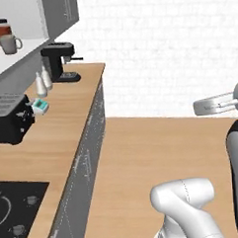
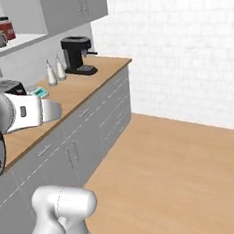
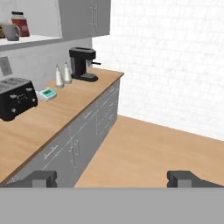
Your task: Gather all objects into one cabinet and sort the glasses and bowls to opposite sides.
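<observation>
- Grey cup: on the open white shelf, beside a red jar.
- Handling, I judge: light, rigid, slick; pinch its rim opposite the handle.
- Gripper: fingers wide, holding nothing.

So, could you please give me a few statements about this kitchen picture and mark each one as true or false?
1. The black coffee machine stands at the far end of the wooden counter. True.
2. The gripper is holding a blue bowl. False: its fingers stand wide apart with nothing between them.
3. The grey cup sits on the shelf beside a red jar. True.
4. The black toaster stands on the floor. False: it stands on the counter.
5. Two white bottles stand next to the coffee machine. True.
6. The doors of the grey wall cabinet are open. False: they look closed.
</observation>
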You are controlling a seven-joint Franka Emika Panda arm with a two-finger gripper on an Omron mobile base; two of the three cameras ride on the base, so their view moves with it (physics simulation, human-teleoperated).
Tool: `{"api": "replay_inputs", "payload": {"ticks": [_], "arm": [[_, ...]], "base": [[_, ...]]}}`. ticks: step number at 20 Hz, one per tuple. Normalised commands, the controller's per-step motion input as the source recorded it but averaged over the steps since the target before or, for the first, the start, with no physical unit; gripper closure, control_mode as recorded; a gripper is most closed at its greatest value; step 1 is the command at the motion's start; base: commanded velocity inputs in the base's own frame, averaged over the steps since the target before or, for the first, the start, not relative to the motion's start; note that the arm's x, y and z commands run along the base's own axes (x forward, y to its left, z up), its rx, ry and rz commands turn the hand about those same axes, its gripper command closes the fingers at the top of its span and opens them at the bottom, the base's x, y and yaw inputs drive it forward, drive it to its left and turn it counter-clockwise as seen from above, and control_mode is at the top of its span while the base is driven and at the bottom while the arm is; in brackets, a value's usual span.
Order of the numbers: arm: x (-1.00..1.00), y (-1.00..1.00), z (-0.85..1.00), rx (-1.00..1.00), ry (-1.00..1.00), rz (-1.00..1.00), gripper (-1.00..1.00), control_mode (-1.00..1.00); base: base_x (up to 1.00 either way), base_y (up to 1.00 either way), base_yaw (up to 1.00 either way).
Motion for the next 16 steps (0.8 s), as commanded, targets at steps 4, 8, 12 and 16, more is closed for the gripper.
{"api": "replay_inputs", "payload": {"ticks": [4, 8, 12, 16], "arm": [[0.0, 0.0, 0.0, 0.0, 0.0, 0.0, -1.0, 1.0], [0.0, 0.0, 0.0, 0.0, 0.0, 0.0, -1.0, 1.0], [0.0, 0.0, 0.0, 0.0, 0.0, 0.0, -1.0, 1.0], [0.0, 0.0, 0.0, 0.0, 0.0, 0.0, -1.0, 1.0]], "base": [[0.95, -0.26, 0.4], [0.73, -0.13, 0.54], [0.4, -0.2, 0.57], [0.01, -0.3, 0.52]]}}
